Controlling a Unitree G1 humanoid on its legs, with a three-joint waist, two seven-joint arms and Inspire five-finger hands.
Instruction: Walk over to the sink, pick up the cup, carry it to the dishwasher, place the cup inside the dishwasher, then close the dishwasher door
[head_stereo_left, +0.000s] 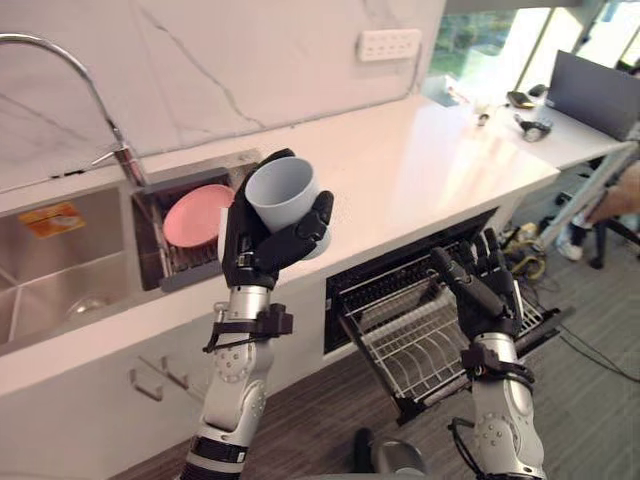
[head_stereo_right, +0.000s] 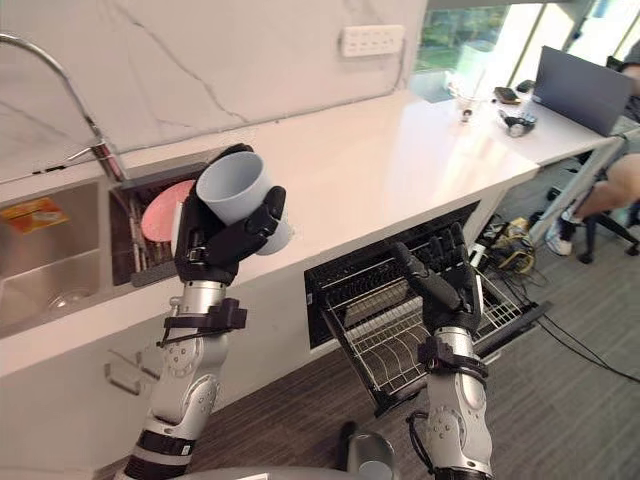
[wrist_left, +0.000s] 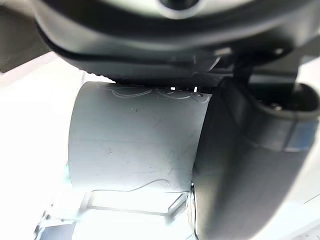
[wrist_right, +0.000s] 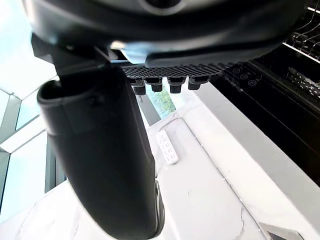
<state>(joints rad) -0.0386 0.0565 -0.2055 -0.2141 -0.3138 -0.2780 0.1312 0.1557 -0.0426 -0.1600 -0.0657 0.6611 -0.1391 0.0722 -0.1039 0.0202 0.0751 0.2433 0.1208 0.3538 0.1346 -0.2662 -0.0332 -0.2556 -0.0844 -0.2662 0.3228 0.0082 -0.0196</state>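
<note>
Cup (head_stereo_left: 283, 195) is clasped in the left hand (head_stereo_left: 262, 245) at frame centre, raised clear of the surface (head_stereo_left: 420, 160) for carrying; right hand (head_stereo_left: 487, 285) is held slack-fingered above the dishwasher rack (head_stereo_left: 420, 345).

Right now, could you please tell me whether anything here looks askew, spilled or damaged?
Nothing is spilled or damaged. The pale blue-grey cup sits tilted, not upright, in the left hand by the white countertop; it looks empty. The right hand hangs open above the dishwasher's pulled-out wire rack.
</note>
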